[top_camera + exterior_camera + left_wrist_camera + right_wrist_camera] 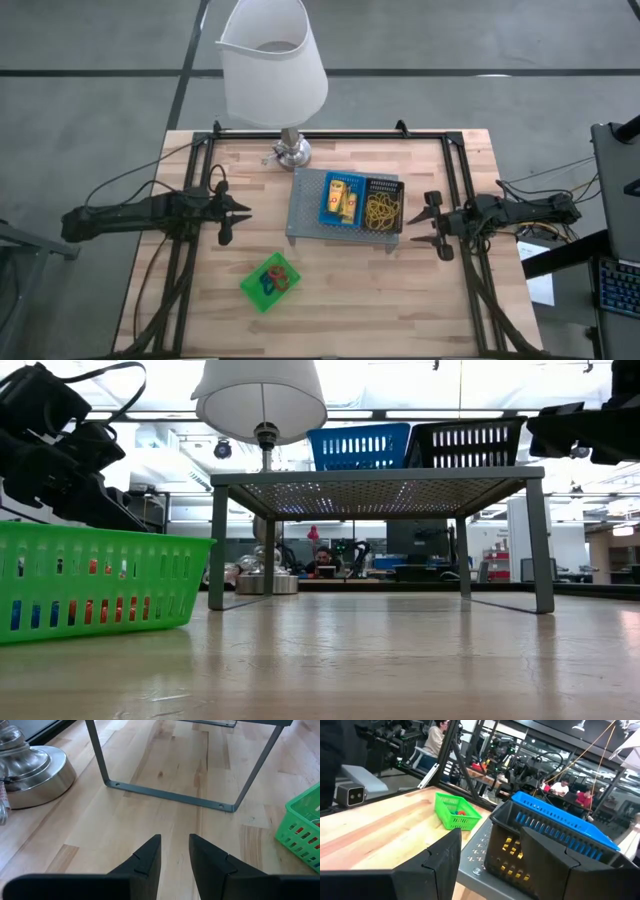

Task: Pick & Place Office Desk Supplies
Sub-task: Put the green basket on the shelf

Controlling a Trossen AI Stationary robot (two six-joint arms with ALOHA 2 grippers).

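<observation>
Item 1, green bin: on the bare wood near the front edge of the table, left of centre, holding red and blue loops. It alone is not on the grey mesh tray.

Item 2, blue bin with yellow sticks, and black bin with rubber bands: side by side, touching, on the raised tray at mid-table.

Item 3, left gripper: hovers over open wood between the lamp's base and the green bin; fingers a narrow gap apart, empty.

Item 4, right gripper: just beside the black bin's outer wall; fingers about half open, holding nothing.

Handling, by judgement: the green bin looks like the next piece. Bring your left gripper down over one wall, not the loops, and close squarely so the light basket does not tip.

Clearance: open wood lies around the green bin, but it sits close to the front edge. The tray's legs and the lamp's shade crowd the back; lift high before crossing to the tray.
</observation>
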